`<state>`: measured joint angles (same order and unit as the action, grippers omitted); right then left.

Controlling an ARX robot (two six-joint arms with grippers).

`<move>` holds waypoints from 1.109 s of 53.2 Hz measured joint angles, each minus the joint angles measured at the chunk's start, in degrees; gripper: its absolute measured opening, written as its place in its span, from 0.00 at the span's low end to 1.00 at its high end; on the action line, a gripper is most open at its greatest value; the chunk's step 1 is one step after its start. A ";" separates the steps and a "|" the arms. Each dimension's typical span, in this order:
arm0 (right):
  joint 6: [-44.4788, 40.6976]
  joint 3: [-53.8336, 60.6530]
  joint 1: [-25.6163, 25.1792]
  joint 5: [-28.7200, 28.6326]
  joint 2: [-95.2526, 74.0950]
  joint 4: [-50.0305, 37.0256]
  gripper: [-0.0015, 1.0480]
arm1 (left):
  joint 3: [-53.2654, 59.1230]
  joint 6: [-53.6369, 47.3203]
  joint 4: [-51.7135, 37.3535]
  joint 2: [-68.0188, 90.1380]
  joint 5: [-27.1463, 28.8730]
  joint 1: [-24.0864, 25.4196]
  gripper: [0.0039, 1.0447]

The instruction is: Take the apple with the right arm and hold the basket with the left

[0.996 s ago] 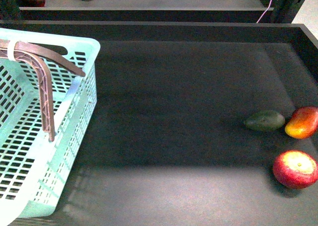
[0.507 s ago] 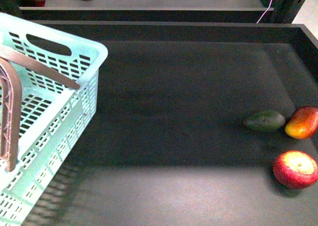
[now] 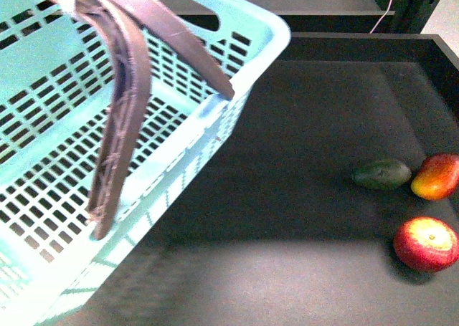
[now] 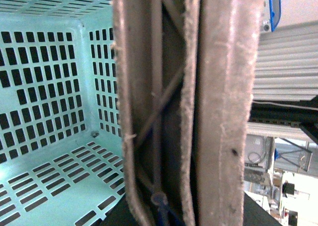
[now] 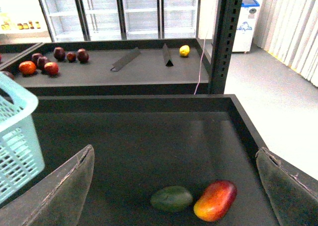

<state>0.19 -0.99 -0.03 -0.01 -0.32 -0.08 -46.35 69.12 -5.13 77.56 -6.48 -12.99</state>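
Observation:
The red apple point(image 3: 426, 243) with a yellow patch round its stem lies at the front right of the dark tray; the right wrist view does not show it. The pale mint basket point(image 3: 215, 50) hangs tilted over the tray's left half, its brown handles point(image 3: 125, 104) raised. In the left wrist view my left gripper point(image 4: 169, 136) is shut on a ribbed handle point(image 4: 164, 87) above the slotted basket wall point(image 4: 49, 87). My right gripper point(image 5: 175, 154) stands open and empty, above and apart from the fruit. Neither arm shows in the front view.
A green avocado point(image 3: 381, 173) and a red-orange mango point(image 3: 436, 176) lie together just behind the apple. The tray's raised right wall point(image 3: 445, 61) runs close beside them. Beyond stand a black post point(image 5: 226, 37) and a back shelf with several fruits point(image 5: 49, 67).
The basket has risen and swung right toward the camera, tilting. It now fills the left half of the front view. The apple, avocado and mango have not moved.

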 joint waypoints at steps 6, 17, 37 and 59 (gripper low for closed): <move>0.00 0.00 0.00 0.00 0.00 0.00 0.92 | -3.82 0.50 0.07 4.61 1.53 -6.36 0.15; 0.00 0.00 0.00 0.02 0.00 0.00 0.92 | -8.94 -0.50 3.28 7.67 2.16 -17.77 0.15; 0.00 0.00 0.00 0.00 0.00 0.00 0.92 | -11.54 -2.36 5.07 8.02 1.77 -26.27 0.15; 0.00 0.00 0.00 0.00 0.00 0.00 0.92 | -11.54 -3.48 4.98 8.07 1.79 -26.29 0.15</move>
<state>0.19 -0.99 -0.03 -0.01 -0.32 -0.08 -57.89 65.65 -0.14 85.62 -4.69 -39.29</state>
